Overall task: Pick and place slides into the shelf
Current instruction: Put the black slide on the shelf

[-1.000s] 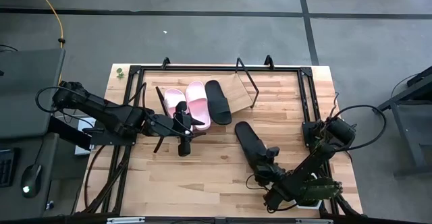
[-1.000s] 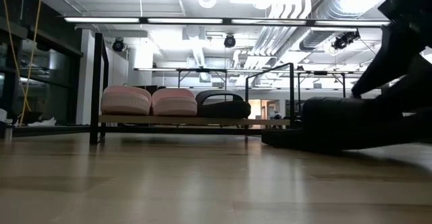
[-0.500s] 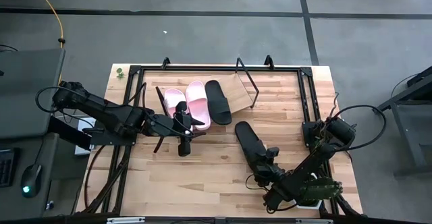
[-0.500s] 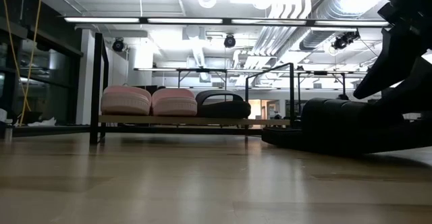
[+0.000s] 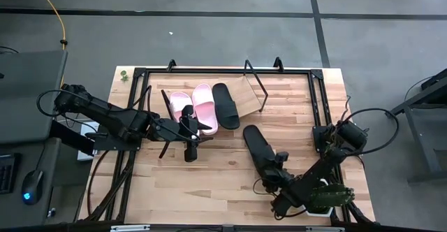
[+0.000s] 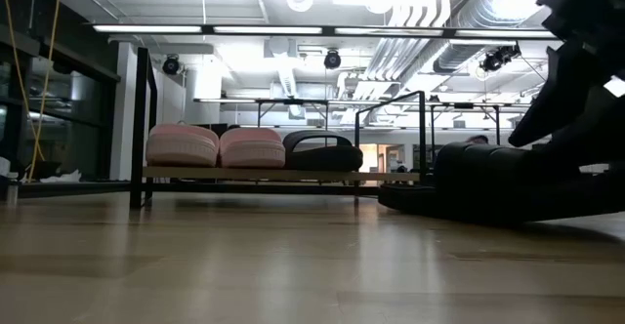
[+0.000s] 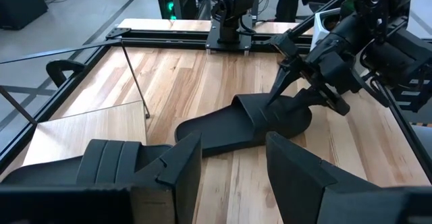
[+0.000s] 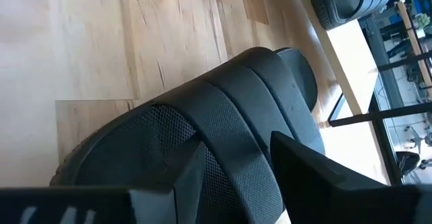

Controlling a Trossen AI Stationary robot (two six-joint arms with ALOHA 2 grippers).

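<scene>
Your right gripper (image 5: 281,168) sitting lower centre of frame, fingers spread astride the loose black slide (image 5: 257,146) lying on the table, grip not clear, left gripper (image 5: 190,135) hovering open and empty left of centre, three slides (image 5: 204,107) resting on the shelf (image 5: 248,93) upper centre.

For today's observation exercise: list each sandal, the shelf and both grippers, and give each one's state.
Two pink slides: on the shelf, side by side.
Black slide: on the shelf.
Second black slide: flat on the table.
Shelf: one space free.
Left gripper: open, empty.
Right gripper: open, at the strap.
</scene>
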